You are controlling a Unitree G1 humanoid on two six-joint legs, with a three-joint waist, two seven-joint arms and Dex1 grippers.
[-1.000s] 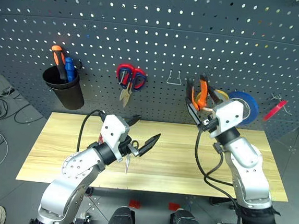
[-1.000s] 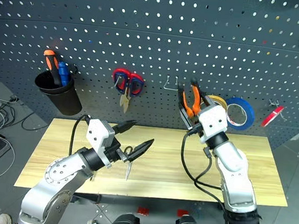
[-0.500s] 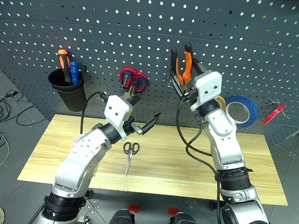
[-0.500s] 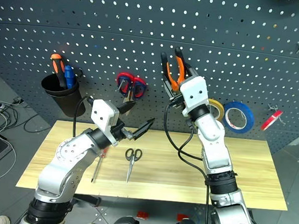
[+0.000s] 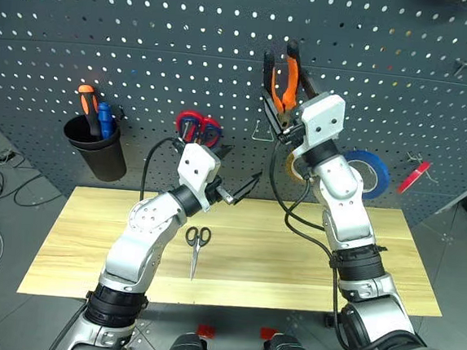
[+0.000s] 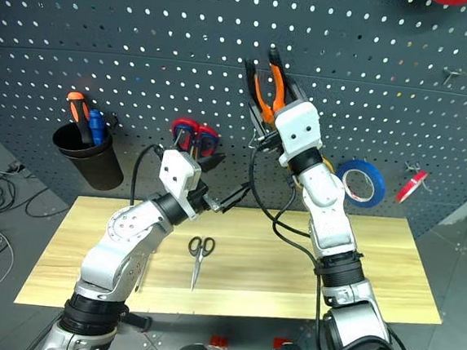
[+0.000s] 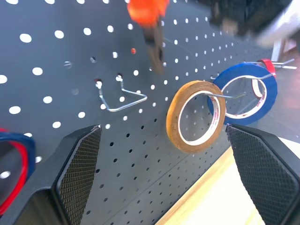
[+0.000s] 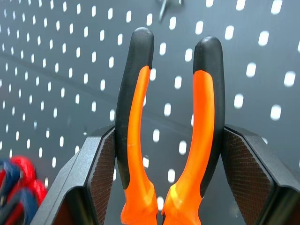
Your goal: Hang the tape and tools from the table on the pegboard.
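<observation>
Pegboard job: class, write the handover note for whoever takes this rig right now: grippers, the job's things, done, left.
Right gripper: shut on the pliers, handles up, raised before the pegboard above a bare wire hook.
Left gripper: open, holding nothing, above the table.
Done: yellow tape roll hangs on a hook beside the blue tape roll.
Left: hang the pliers; black-handled scissors lie on the table; the screwdriver lies partly hidden by the left arm.
</observation>
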